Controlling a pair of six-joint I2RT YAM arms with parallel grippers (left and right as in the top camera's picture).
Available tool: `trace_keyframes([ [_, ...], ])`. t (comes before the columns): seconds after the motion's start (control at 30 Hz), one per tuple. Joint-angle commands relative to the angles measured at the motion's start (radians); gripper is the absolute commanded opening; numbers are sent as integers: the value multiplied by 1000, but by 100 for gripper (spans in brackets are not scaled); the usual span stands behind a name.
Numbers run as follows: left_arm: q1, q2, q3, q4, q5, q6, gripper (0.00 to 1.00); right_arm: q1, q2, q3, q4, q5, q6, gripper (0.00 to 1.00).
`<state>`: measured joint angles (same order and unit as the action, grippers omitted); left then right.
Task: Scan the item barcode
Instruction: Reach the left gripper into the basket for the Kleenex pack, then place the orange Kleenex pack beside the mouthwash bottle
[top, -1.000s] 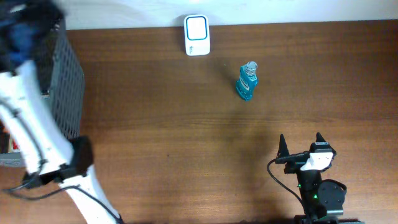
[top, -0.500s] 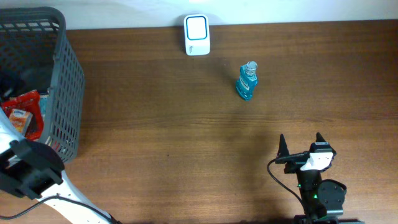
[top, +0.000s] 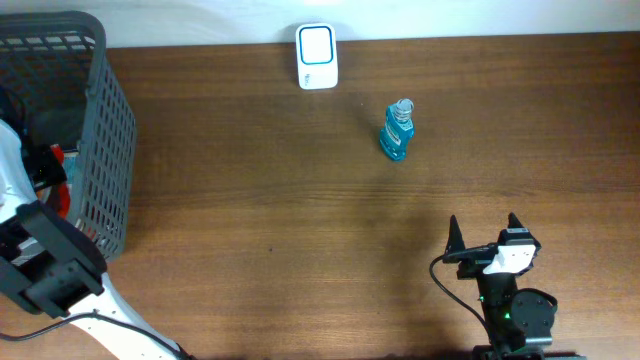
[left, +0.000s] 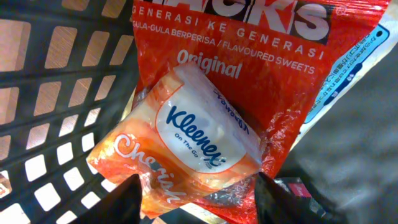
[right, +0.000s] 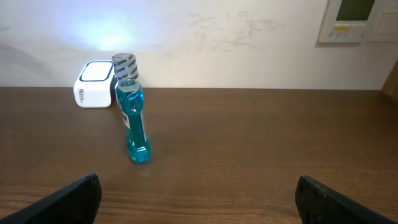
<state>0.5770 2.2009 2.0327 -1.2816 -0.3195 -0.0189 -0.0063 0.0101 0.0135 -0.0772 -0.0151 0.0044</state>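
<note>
Kleenex tissue pack (left: 199, 146): I see one, lying in the basket on top of a red sweets bag (left: 249, 56), its lower end between my left gripper (left: 199, 186) fingers. Those jaws stand either side of the pack; whether they press it I cannot tell. Going down by size: one brown table (top: 300, 220); one grey basket (top: 100, 140) at its left end; two arms, the left reaching into the basket, the right gripper (top: 485, 228) low over the near edge with jaws spread wide and nothing between them. One blue bottle (top: 397, 132) stands upright, near one white scanner (top: 316, 56) at the far edge.
</note>
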Motion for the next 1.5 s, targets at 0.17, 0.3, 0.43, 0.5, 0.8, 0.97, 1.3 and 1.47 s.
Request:
trace_keyframes([
  [0.17,4,-8,-63,26,-66,16,46,6,-6,-8,-2,9,11,98],
  [0.3,15,-8,-87,67,-70,16,0,6,-6,-8,-2,8,11,98],
  [0.43,14,-10,6,45,3,-16,0,6,-6,-8,-2,8,11,98],
  [0.5,14,-19,140,3,124,-41,0,6,-6,-8,-2,8,11,99],
  [0.8,-35,-173,822,-36,838,-302,0,6,-6,-8,-2,8,11,99],
  [0.97,-332,-172,825,-151,867,-302,0,6,-6,-8,-2,9,11,99],
  [1.3,-840,55,555,-96,556,-414,0,6,-6,-8,-2,9,11,99],
  [1.47,-995,209,464,15,558,-493,0,6,-6,-8,-2,8,11,99],
])
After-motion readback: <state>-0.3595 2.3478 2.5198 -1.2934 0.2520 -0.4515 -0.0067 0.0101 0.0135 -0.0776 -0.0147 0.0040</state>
